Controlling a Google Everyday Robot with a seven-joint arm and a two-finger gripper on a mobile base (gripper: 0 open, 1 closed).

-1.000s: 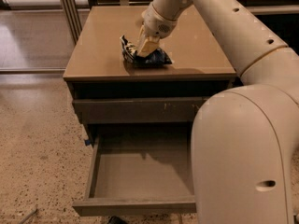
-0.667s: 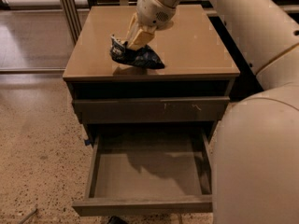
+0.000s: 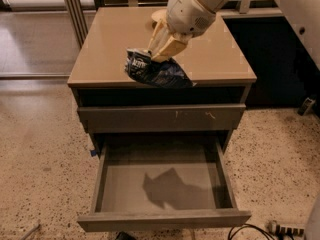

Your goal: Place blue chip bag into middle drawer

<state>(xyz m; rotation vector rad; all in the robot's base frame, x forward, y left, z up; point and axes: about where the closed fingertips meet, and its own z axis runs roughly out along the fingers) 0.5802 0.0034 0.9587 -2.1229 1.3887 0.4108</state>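
The blue chip bag (image 3: 155, 71) is a crumpled dark navy foil bag with white and black print at its left end. My gripper (image 3: 159, 48) is shut on its top and holds it in the air, over the front edge of the cabinet top (image 3: 115, 39). Below it the middle drawer (image 3: 165, 184) is pulled fully open, with a flat grey floor and a plain front. The bag's shadow falls on the drawer floor.
The drawer above (image 3: 160, 118) is shut and has small scuffs on its front. A speckled terrazzo floor (image 3: 40, 149) surrounds the cabinet. Cables (image 3: 260, 230) lie at the lower right. A dark unit (image 3: 280, 54) stands to the right of the cabinet.
My gripper has lifted the chip bag off the cabinet top and carried it toward the front edge, above the open drawer. The arm's body has moved out of the right foreground.
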